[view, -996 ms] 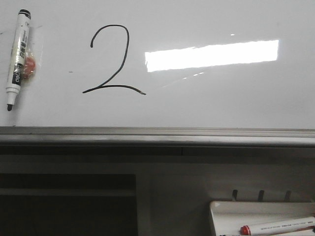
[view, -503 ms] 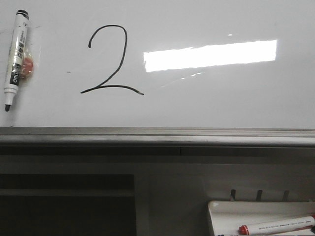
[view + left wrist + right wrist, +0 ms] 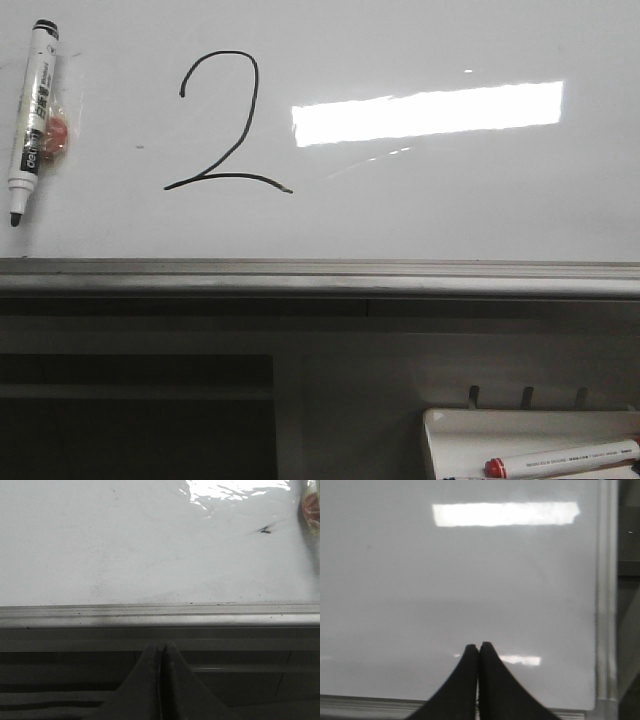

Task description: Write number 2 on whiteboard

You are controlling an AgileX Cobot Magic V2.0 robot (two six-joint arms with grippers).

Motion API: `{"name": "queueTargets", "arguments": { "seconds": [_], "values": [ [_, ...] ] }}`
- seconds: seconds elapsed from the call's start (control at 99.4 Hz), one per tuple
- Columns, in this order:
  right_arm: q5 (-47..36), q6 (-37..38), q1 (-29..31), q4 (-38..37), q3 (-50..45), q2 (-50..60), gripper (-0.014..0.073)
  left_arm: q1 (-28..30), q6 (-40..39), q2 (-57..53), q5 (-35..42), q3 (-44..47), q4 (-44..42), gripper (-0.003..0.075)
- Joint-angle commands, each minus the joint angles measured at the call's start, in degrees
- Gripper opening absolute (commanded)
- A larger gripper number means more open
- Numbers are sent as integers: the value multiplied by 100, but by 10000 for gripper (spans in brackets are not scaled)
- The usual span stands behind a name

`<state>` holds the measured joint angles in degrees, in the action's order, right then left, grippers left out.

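A thin black number 2 (image 3: 222, 125) is drawn on the whiteboard (image 3: 430, 210), left of a bright glare band. A white marker (image 3: 33, 118) with a black cap hangs on the board at the far left, tip down, uncapped. No gripper shows in the front view. My left gripper (image 3: 160, 647) is shut and empty, below the board's grey metal lower edge (image 3: 160, 611). My right gripper (image 3: 479, 646) is shut and empty, in front of a bare part of the whiteboard (image 3: 470, 580).
A small white tray (image 3: 470, 440) at the lower right holds a red-capped marker (image 3: 560, 460). A dark shelf opening (image 3: 135, 415) lies below the board at the left. The board's metal side frame (image 3: 606, 595) shows in the right wrist view.
The front view shifted slightly between one second ago and half a second ago, then held still. Nothing else has moved.
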<state>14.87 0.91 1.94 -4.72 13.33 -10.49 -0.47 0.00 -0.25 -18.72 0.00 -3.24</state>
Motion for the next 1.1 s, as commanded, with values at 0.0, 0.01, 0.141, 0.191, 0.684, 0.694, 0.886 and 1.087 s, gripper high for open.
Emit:
{"name": "queueTargets", "arguments": {
  "seconds": [0.0,0.01,0.141,0.191,0.684,0.694,0.886,1.087],
  "values": [
    [-522,12,420,-85,-12,150,-51,3,0,-150,414,72,3,-20],
    [-536,12,446,-85,-54,171,-51,3,0,-150,414,72,3,-20],
    [-934,12,638,-85,-506,577,-51,3,0,-150,414,72,3,-20],
    [-1151,12,638,-85,-711,727,-51,3,0,-150,414,72,3,-20],
    [-667,12,638,149,-1561,1224,-51,3,0,-150,414,72,3,-20],
    [-638,12,638,192,-1561,1224,-51,3,0,-150,414,72,3,-20],
    [231,12,638,583,-1561,1224,-51,3,0,-150,414,72,3,-20],
    [231,12,638,583,-1561,1224,-51,3,0,-150,414,72,3,-20]
  ]
}}
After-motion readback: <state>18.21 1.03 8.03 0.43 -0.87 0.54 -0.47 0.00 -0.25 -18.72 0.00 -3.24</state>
